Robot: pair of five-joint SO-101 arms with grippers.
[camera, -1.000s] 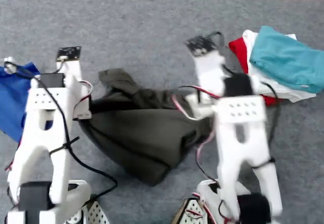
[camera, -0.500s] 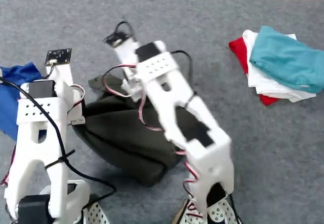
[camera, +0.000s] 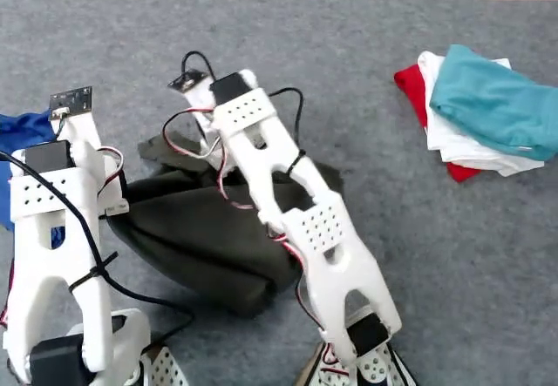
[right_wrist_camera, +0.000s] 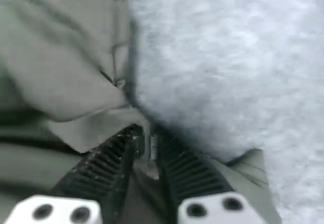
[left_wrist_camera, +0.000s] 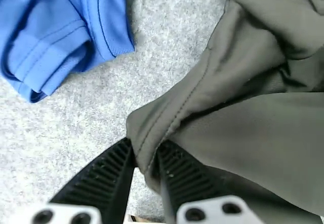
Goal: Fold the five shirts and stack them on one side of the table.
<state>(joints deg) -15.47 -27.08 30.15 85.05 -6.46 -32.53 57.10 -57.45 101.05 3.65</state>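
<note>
A dark olive shirt [camera: 196,229] lies bunched in the middle of the grey table [camera: 375,46]. My left gripper [left_wrist_camera: 146,150] is shut on the shirt's hem [left_wrist_camera: 152,133] at its left edge, seen in the high view as the left gripper [camera: 119,205]. My right arm stretches across the shirt toward its far left side. There the right gripper [right_wrist_camera: 146,135] is shut on a fold of the olive shirt [right_wrist_camera: 61,72]. A blue shirt [camera: 22,133] lies crumpled at the table's left edge, close by in the left wrist view as the blue shirt [left_wrist_camera: 50,32].
At the far right a stack of folded shirts [camera: 479,107] has teal on top, white under it and red at the bottom. Bare grey table lies between the stack and the olive shirt, and along the far edge.
My right arm has swung from the shirt's right side over to its far left. The left arm has shifted left, dragging the shirt's edge with it.
</note>
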